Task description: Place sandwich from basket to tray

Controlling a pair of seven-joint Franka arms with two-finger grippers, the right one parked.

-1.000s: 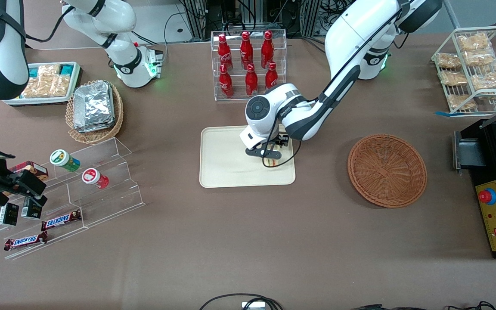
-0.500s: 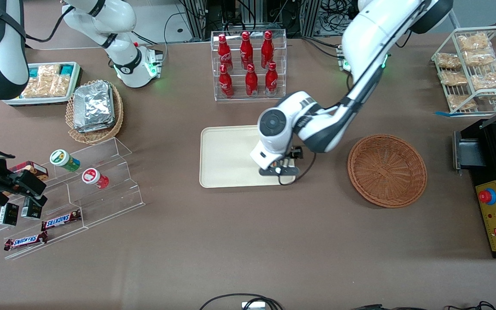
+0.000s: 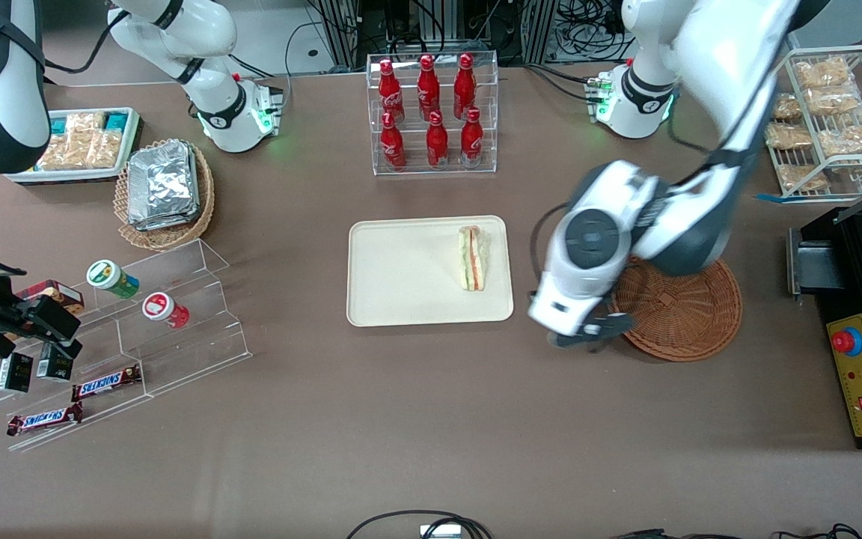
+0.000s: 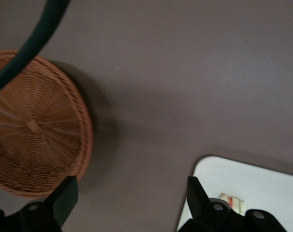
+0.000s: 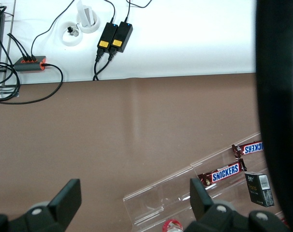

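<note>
The sandwich (image 3: 474, 258), a wedge of white bread with orange, green and pink layers, lies on the cream tray (image 3: 401, 281), near the tray edge closest to the basket. The reddish-brown wicker basket (image 3: 689, 314) holds nothing. My gripper (image 3: 594, 335) hangs open and holding nothing above the bare table between tray and basket, at the basket's rim. The left wrist view shows the gripper (image 4: 132, 198) with its dark fingers (image 4: 64, 193) wide apart, the basket (image 4: 35, 125) beside one, and the tray corner (image 4: 262, 179) with the sandwich (image 4: 232, 201) beside the other.
A clear rack of red bottles (image 3: 431, 112) stands farther from the front camera than the tray. A tan basket of foil packs (image 3: 165, 191) and a clear stepped shelf (image 3: 169, 314) sit toward the parked arm's end. A wire rack (image 3: 824, 120) and black control box (image 3: 861, 374) stand at the working arm's end.
The gripper let go of the sandwich on the tray, then rose and swung off the tray toward the basket. The sandwich, hidden under the gripper before, now lies in plain view.
</note>
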